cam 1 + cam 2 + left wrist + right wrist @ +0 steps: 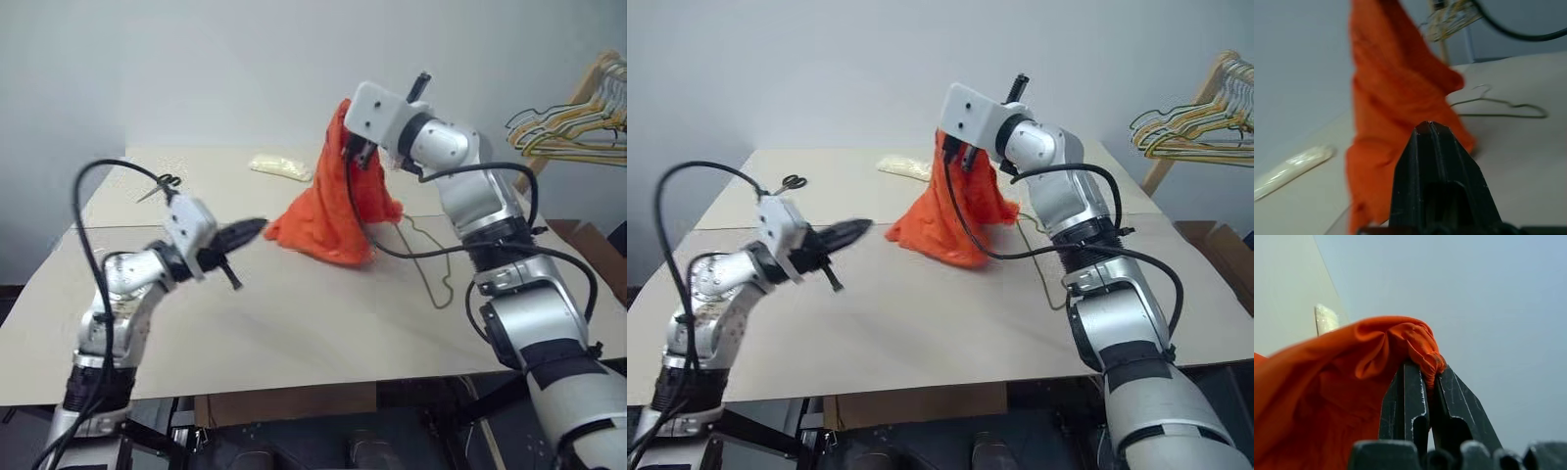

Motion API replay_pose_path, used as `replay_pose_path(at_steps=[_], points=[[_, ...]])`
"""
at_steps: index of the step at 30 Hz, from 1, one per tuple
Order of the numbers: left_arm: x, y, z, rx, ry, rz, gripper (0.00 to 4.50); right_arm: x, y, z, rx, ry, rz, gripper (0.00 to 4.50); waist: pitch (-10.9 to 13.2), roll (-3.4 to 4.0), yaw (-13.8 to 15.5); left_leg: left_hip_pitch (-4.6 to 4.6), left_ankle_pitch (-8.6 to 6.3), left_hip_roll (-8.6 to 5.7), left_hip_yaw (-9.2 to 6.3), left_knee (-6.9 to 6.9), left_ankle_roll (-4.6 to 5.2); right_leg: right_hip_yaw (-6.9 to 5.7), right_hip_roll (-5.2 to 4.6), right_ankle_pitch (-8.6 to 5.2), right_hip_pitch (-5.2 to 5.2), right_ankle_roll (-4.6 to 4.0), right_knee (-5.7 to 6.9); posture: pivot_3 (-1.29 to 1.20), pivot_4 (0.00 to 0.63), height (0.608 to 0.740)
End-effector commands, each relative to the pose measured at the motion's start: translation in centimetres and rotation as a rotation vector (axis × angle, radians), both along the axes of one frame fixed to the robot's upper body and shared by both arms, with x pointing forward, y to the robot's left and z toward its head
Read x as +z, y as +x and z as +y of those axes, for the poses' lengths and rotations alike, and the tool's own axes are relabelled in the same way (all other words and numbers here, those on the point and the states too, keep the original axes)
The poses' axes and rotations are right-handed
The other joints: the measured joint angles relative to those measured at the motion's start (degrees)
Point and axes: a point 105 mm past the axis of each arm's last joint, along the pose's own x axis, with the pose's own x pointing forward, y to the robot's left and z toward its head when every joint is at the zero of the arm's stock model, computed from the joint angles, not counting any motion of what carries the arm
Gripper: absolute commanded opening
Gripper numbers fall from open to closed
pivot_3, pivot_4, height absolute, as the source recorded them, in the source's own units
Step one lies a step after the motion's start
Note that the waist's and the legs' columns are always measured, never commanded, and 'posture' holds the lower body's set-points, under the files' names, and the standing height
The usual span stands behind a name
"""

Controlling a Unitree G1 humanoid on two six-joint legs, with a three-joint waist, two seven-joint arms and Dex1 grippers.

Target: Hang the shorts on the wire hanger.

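Note:
The bright orange shorts [331, 211] hang in a cone from my right gripper [1431, 372], which is shut on their gathered top edge above the table; their lower end rests bunched on the tabletop. The wire hanger [431, 262] lies flat on the table just to the right of the shorts, under my right forearm, and its hook [1481, 88] points away from the fabric. My left gripper [257, 228] is shut and empty. It hovers level over the table to the left of the shorts, pointing at them with a short gap between.
The beige table [294, 323] carries a pair of scissors [167, 182] at the far left and a pale plastic packet [279, 166] behind the shorts. A bunch of hangers [573, 127] on a wooden stand rises past the table's right edge.

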Motion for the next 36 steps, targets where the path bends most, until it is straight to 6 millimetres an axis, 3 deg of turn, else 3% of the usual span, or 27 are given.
replay_pose_path(at_steps=[1, 6, 10, 11, 13, 18, 21, 25, 29, 36], points=[[0.1, -0.6, -0.8, -0.040, -0.021, 0.045, 0.00, 3.6, -1.3, 0.6, 0.013, 0.032, -0.067, 0.02, 0.0, 0.00, 0.0, 0.09, 0.01, 0.00, 0.02, 0.00, 0.01, 0.01, 0.02, -0.02, 0.05, -0.03, 0.02, 0.04, 0.000, 0.740], [-1.9, -0.4, -0.6, -0.001, -0.121, 0.214, 0.00, 2.3, -2.6, 1.9, 0.053, 0.018, 0.013, 0.02, 0.0, 0.01, -0.1, 0.30, 0.04, 0.11, 0.01, 0.00, 0.01, 0.02, 0.16, -0.11, 0.10, -0.21, 0.23, 0.04, 0.000, 0.740], [-4.6, -0.8, 0.1, 0.059, -0.105, 0.247, 0.00, 0.4, -3.9, 3.1, 0.087, -0.033, 0.025, 0.02, 0.0, 0.01, -0.2, 0.33, 0.04, 0.16, -0.08, 0.00, 0.01, 0.04, 0.19, -0.15, 0.09, -0.28, 0.29, 0.03, 0.000, 0.740], [-5.5, -1.1, 0.2, 0.066, -0.074, 0.230, 0.18, 0.0, -4.2, 3.4, 0.094, -0.030, 0.032, 0.01, 0.0, 0.01, -0.1, 0.34, 0.04, 0.16, -0.07, 0.00, 0.01, 0.04, 0.18, -0.15, 0.09, -0.28, 0.29, 0.03, 0.000, 0.740], [-6.8, -1.7, 0.1, 0.057, -0.047, 0.227, 0.58, -0.7, -4.7, 3.9, 0.106, -0.018, 0.049, 0.00, 0.0, 0.01, 0.0, 0.37, 0.05, 0.15, -0.05, 0.00, -0.01, 0.04, 0.16, -0.15, 0.10, -0.29, 0.30, 0.04, 0.000, 0.740], [-9.3, -1.6, 0.0, 0.175, -0.001, 0.200, 2.20, -1.8, -5.7, 4.9, 0.117, 0.022, 0.093, 0.00, 0.0, 0.02, 0.4, 0.36, 0.07, 0.14, 0.01, 0.00, -0.05, -0.01, 0.17, -0.15, 0.12, -0.31, 0.29, 0.02, 0.000, 0.740], [-10.2, -0.4, 0.1, 0.339, 0.024, 0.148, 3.18, -2.1, -6.1, 5.1, 0.113, 0.028, 0.099, 0.00, 0.0, 0.02, 0.5, 0.36, 0.07, 0.13, 0.00, 0.00, -0.05, -0.02, 0.15, -0.14, 0.13, -0.31, 0.27, 0.02, 0.000, 0.740], [-10.8, 0.3, -0.4, 0.453, -0.074, 0.248, 4.46, -2.5, -6.3, 5.0, 0.100, 0.029, 0.106, 0.00, 0.0, -0.01, 0.4, 0.35, 0.07, 0.12, -0.01, 0.00, -0.05, -0.03, 0.14, -0.14, 0.13, -0.30, 0.28, 0.01, 0.000, 0.740], [-12.2, -0.7, -2.4, 0.434, -0.050, 0.340, 4.46, -2.7, -6.4, 4.9, 0.093, 0.028, 0.104, 0.00, 0.0, -0.01, 0.1, 0.35, 0.07, 0.12, 0.00, 0.00, -0.05, -0.03, 0.15, -0.15, 0.13, -0.30, 0.28, 0.00, 0.000, 0.740], [-13.5, 0.4, -1.9, 0.641, -0.048, 0.390, 4.46, -2.6, -6.5, 4.8, 0.092, 0.029, 0.093, 0.00, 0.0, -0.01, 0.1, 0.41, 0.07, 0.13, -0.02, 0.00, -0.05, -0.03, 0.20, -0.14, 0.16, -0.31, 0.30, 0.00, 0.000, 0.740]])
